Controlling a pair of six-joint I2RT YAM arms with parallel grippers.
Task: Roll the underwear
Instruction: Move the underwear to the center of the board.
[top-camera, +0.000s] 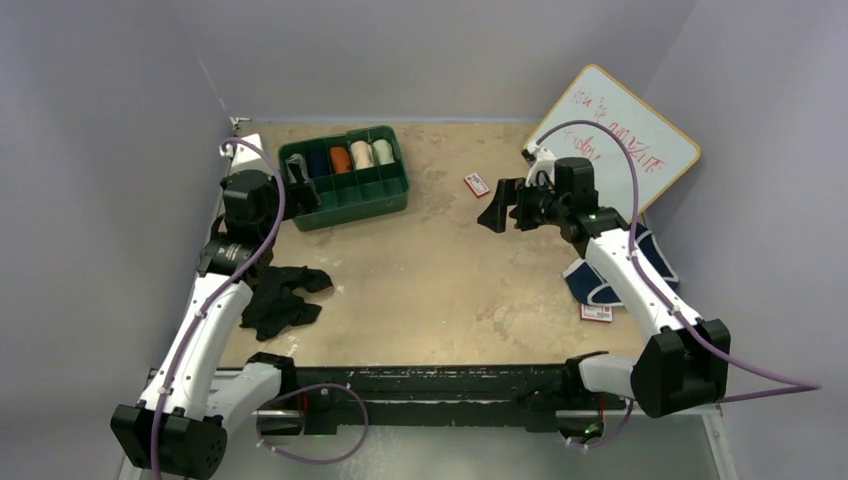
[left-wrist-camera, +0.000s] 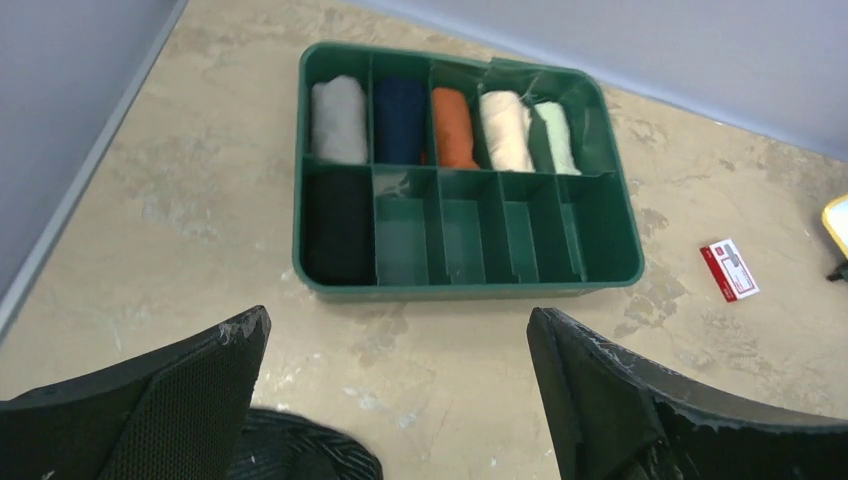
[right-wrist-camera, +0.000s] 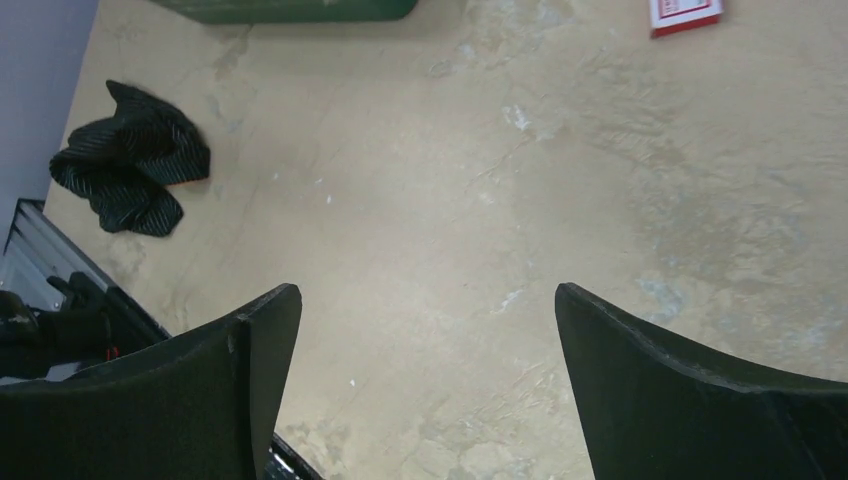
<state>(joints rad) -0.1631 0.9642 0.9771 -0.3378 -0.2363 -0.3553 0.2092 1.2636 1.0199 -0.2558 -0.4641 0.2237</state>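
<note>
Two briefs lie unrolled on the table (top-camera: 440, 280): black brief (top-camera: 285, 298) near-left, navy brief (top-camera: 588, 283) near-right, partly hidden under the right arm (top-camera: 620, 265). Six rolls (left-wrist-camera: 455, 125) sit in one green tray (top-camera: 350, 215); print on two red-and-white cards (top-camera: 477, 184) and red writing on the whiteboard (top-camera: 640, 140) is unreadable. Both arms' jaws gape wide, empty

Two briefs (top-camera: 283, 297) (top-camera: 588, 284), two cards (top-camera: 477, 184) (top-camera: 596, 313), one tray (top-camera: 350, 212), six rolls (left-wrist-camera: 455, 128).
</note>
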